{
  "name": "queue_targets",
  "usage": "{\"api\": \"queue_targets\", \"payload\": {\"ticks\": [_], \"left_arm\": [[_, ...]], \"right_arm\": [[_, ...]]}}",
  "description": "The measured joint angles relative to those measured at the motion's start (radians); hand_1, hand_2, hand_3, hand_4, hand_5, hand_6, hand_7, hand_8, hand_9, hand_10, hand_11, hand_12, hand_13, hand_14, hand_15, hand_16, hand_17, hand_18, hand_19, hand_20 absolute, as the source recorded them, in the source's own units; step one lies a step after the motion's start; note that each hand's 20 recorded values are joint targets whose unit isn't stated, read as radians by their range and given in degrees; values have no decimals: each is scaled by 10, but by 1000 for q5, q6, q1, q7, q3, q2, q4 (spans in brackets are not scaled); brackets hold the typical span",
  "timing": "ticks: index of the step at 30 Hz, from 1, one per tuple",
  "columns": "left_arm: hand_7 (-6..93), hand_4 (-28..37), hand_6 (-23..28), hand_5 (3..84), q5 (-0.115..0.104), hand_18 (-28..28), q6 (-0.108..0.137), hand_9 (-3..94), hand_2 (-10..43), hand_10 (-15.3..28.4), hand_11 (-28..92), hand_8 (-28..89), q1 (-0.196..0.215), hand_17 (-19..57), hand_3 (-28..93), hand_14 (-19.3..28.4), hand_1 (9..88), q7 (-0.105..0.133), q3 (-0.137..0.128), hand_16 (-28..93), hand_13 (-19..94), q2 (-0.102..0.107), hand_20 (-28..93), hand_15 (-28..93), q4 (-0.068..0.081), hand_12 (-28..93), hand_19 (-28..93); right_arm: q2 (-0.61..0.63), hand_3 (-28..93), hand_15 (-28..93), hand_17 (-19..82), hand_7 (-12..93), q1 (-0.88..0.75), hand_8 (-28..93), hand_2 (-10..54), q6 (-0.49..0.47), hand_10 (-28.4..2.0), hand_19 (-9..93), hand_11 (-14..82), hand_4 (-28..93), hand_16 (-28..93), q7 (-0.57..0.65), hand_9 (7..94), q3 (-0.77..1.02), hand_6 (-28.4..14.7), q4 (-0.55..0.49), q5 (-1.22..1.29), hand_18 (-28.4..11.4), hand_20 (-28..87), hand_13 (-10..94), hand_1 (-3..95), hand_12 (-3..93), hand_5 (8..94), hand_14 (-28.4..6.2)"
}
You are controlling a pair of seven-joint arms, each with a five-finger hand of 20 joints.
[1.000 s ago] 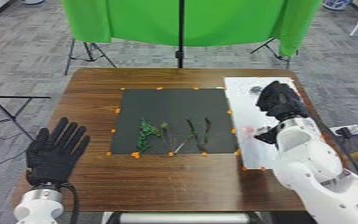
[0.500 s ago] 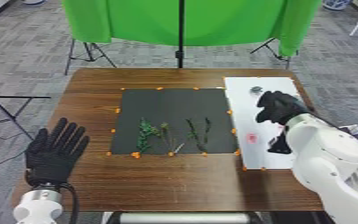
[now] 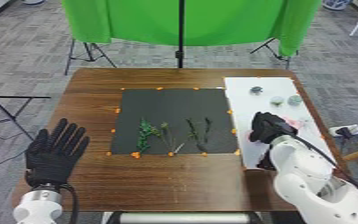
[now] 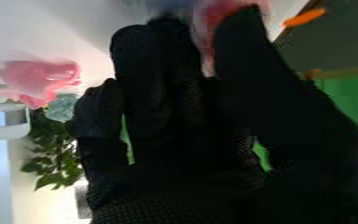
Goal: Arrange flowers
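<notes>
Left robot hand (image 3: 51,160): wide, fingers straight, left of desk (image 3: 180,187).
Right robot hand (image 3: 270,128): over white sheet (image 3: 243,104); grip cannot be told.

Fairly bright, even light fills the head view, with a soft shadow on the table (image 3: 193,192) beside the right arm (image 3: 302,170). The sheet (image 3: 254,100) is palest, nearly washed out; the mat (image 3: 171,115) gives back little light, and the left hand (image 3: 53,157) and right hand (image 3: 271,127) sink almost to black. In the right wrist view the right hand (image 4: 175,155) is a backlit silhouette, with glare near the leaves (image 4: 49,157); the pink flower (image 4: 40,80) is blurred
</notes>
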Motion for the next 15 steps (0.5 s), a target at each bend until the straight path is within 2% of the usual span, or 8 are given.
{"api": "queue_targets", "payload": {"ticks": [3,9,15], "left_arm": [[122,-283,76,423,0,126,1,343,165,136,167,-93,-1,-45,762,136,255,0,1,-47,266,0,158,299,0,98,282],[121,-283,76,422,0,126,3,344,163,136,167,-93,-2,-45,764,135,255,0,0,-47,266,-1,157,298,0,99,280],[119,-283,76,421,0,126,6,344,162,136,166,-92,-1,-45,764,134,255,4,-4,-46,265,-1,157,296,0,99,277]], "right_arm": [[-2,658,592,317,331,-4,88,-95,45,-128,869,127,-282,387,0,830,-7,-32,1,-4,-233,478,651,634,447,751,-121],[-2,670,595,318,330,6,99,-95,57,-128,870,128,-282,393,-10,830,-20,-32,-43,23,-233,476,651,632,451,751,-121],[-40,676,602,316,336,188,107,-95,80,-125,872,130,-283,399,-84,820,-202,-31,-32,68,-229,476,645,626,452,744,-121]]}}
